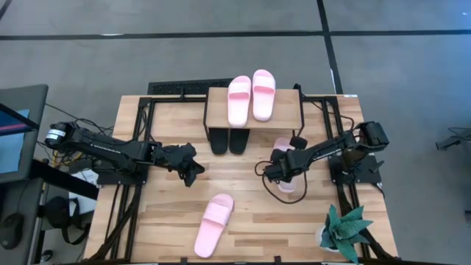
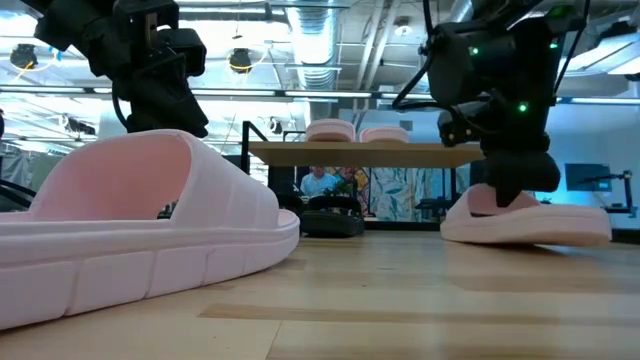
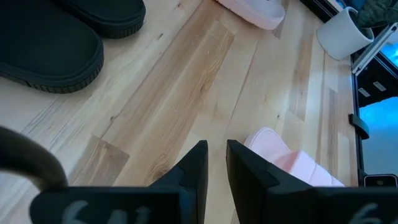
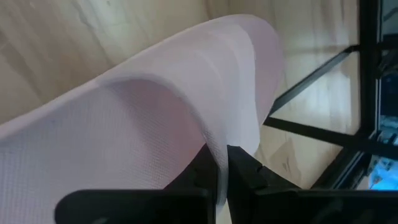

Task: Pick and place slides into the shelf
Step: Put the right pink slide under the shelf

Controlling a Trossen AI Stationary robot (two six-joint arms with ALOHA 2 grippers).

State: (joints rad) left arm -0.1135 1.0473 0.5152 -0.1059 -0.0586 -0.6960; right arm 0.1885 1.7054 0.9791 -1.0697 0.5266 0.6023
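Two pink slides (image 1: 252,97) lie on the shelf's top board (image 1: 215,110), and two black slides (image 1: 228,140) rest on the table under its near edge. Another pink slide (image 1: 213,224) lies flat near the table's near edge, large in the low view (image 2: 140,235). A fourth pink slide (image 1: 283,151) sits in front of the shelf's right end under my right gripper (image 1: 276,171), which is shut on its strap. My left gripper (image 1: 190,168) hangs shut over bare wood left of the black slides, its fingers (image 3: 199,165) touching nothing. My right gripper (image 4: 221,163) pinches the pink slide's wide strap at its edge (image 4: 217,134), the thin strap wall running between the two fingers. It comes down from above at a slant. In the low view the slide (image 2: 525,222) stays low at the tabletop, about level.
A potted plant (image 1: 346,232) stands at the table's near right corner, its white pot (image 3: 342,34) in the left wrist view. A black cable loop (image 1: 283,193) lies near the right gripper. Black metal frame rails (image 1: 140,147) run along both table sides. Open wood spans the middle.
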